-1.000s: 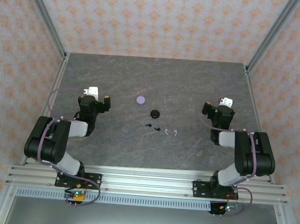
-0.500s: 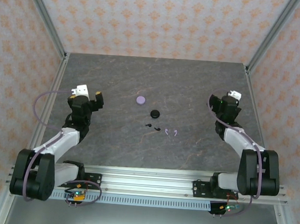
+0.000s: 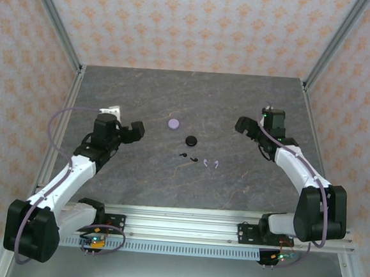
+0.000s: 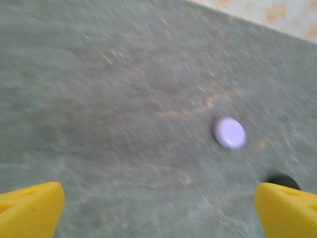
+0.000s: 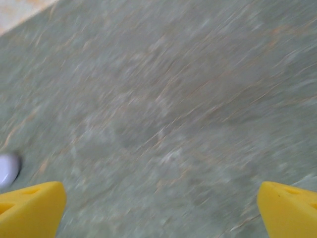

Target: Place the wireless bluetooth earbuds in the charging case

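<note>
black earbuds [image 3: 183, 155], lavender earbuds [image 3: 215, 164] mid-bench [image 3: 137, 173]: probably light, slick; pinch each stem. left gripper [image 3: 137, 131], right gripper [image 3: 239, 123] both spread wide, empty.

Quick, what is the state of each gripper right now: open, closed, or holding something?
Left gripper: open, jaws wide apart, holding nothing.
Right gripper: open, jaws wide apart, holding nothing.

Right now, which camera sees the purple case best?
The left wrist camera: the purple case looks biggest and whole. The top camera has it tiny but sharp; the right wrist catches a blurry pale bit, probably it.
</note>
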You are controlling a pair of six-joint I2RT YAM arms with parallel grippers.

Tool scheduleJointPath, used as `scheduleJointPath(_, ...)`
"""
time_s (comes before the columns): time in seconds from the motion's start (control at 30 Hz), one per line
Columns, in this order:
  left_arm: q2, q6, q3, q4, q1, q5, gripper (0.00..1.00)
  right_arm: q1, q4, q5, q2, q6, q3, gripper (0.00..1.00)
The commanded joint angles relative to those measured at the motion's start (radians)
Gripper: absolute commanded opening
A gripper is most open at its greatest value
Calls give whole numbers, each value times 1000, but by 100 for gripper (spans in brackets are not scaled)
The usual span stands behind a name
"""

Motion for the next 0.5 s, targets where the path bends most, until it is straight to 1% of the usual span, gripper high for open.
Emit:
scheduleJointPath(0.0,62,-69,44,-66,-60,134,95,38,-79,-155,36,14,35,99)
scheduleJointPath(0.07,119,-108,51,-34,-91,164,91,69,-89,-205,79,17,60,93)
scheduleJointPath(0.17,204,-127,90,-4,-141,177,87,124,-109,-244,151,21,106,79)
scheduleJointPath(0.2,240,-129,115,-10,-160,174,85,148,-119,-250,181,21,127,74)
scheduleJointPath(0.3,340,-133,187,-21,-204,171,78,204,-121,-244,236,30,164,67)
scheduleJointPath(0.33,370,-138,204,-18,-214,169,76,220,-120,-244,253,34,176,62)
scheduleJointPath(0.37,397,-143,218,-10,-219,172,73,234,-121,-259,273,34,190,54)
scheduleJointPath(0.43,446,-156,243,6,-225,178,64,252,-126,-266,308,46,214,46)
scheduleJointPath(0.47,468,-161,257,14,-229,182,62,261,-125,-266,322,52,223,42)
